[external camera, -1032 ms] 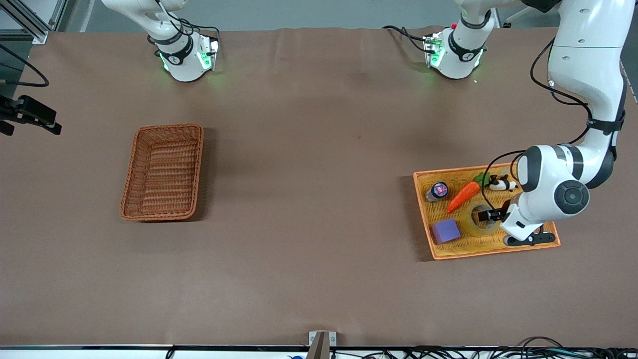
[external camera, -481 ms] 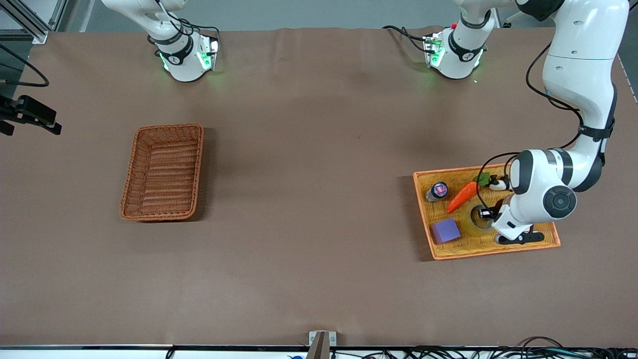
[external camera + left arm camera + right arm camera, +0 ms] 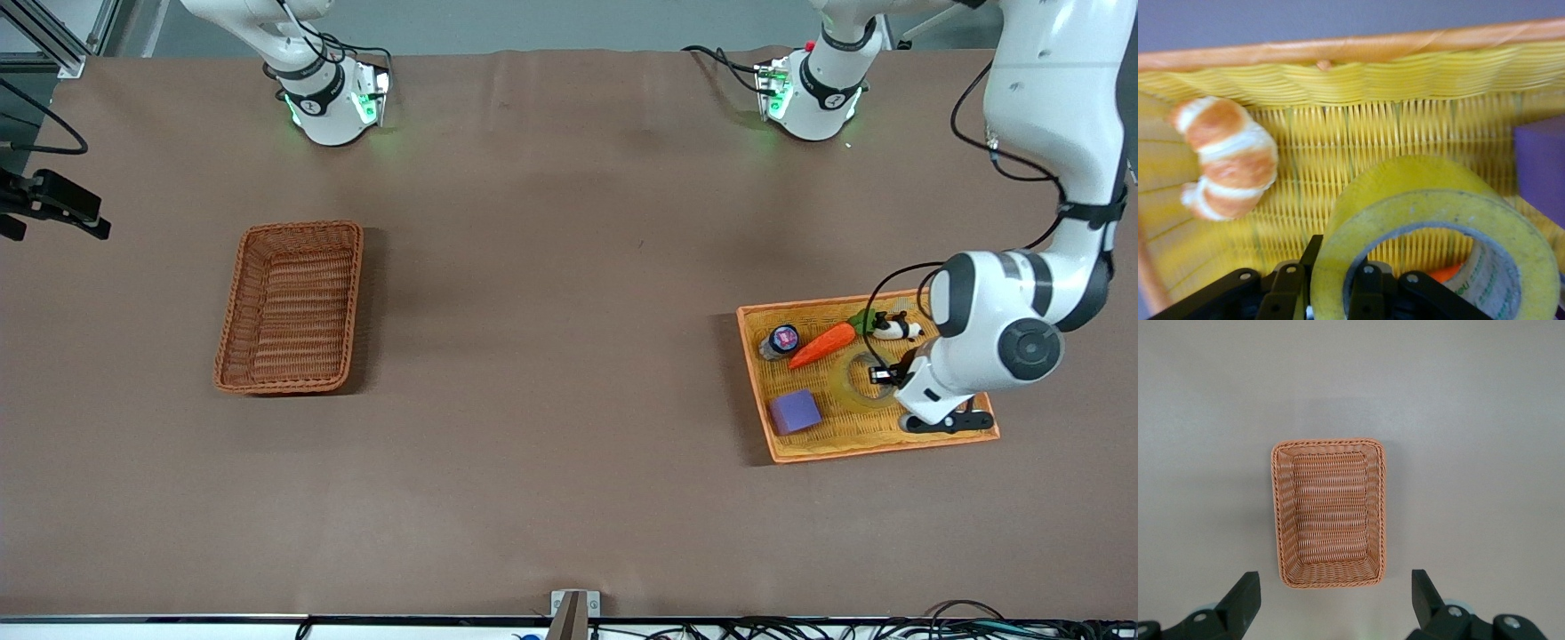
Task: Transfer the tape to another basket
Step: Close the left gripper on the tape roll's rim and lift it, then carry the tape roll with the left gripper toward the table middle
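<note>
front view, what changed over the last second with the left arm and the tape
The left gripper closed on the wall of the tape, one finger inside the hole, and shifted it slightly toward the left arm's end of the tray. The carrot turned a little. The purple cube, the basket and the open right gripper above it stayed put.

left gripper (image 3: 882,375): lower right of frame, wrist bent down, clamped on tape (image 3: 861,380) | right gripper (image 3: 1336,600): waits high, fingers wide

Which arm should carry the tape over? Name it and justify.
Left. The left gripper is already shut on the tape in the yellow tray. The right gripper hangs open over the basket, holding nothing.
</note>
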